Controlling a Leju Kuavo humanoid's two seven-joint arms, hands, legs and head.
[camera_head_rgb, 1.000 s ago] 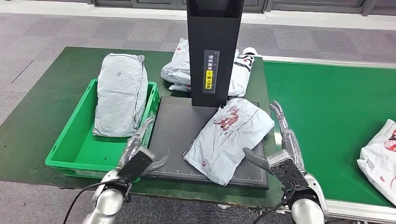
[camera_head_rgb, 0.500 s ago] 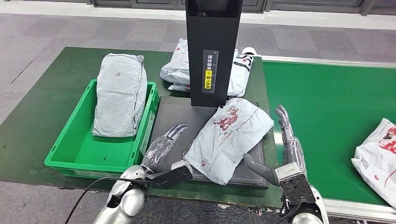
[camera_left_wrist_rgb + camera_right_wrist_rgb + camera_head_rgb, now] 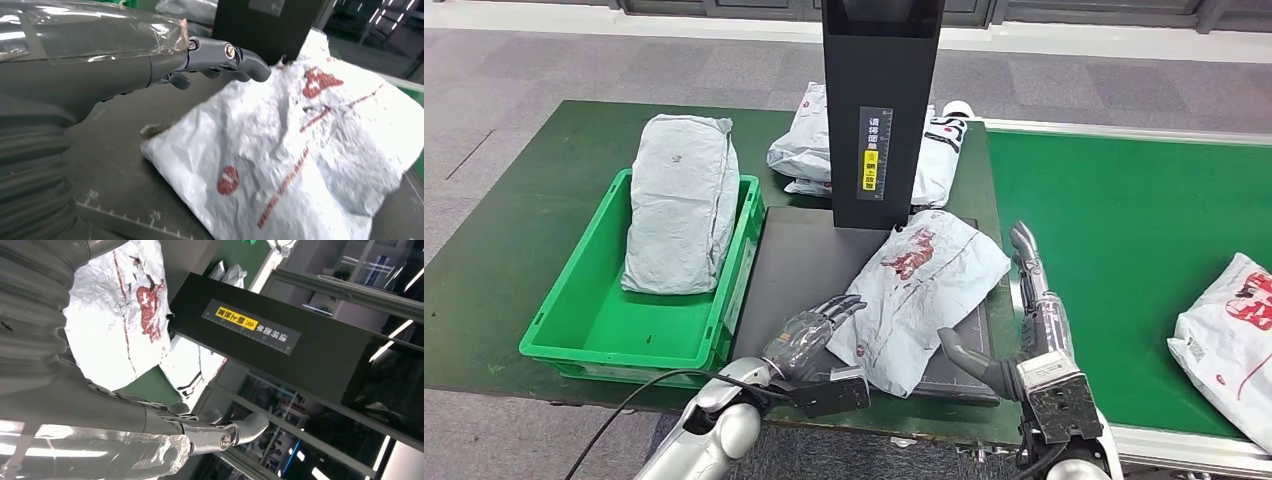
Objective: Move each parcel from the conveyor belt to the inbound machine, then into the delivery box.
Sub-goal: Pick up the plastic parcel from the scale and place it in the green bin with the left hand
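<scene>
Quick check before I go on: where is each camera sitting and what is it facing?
Head view: high on the body, looking down at the scanner plate; both arms enter below.
Left wrist view: behind the left hand, facing the red-printed parcel.
Right wrist view: behind the right hand, facing the black column.
All three show that parcel.

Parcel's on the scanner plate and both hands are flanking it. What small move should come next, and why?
Probably bring the left hand in against the near-left edge of the parcel. Its fingers are spread and lie just short of the bag on the black plate, while the right hand stands open beside the opposite edge. Closing both sides in would let the bag be lifted toward the green box.
</scene>
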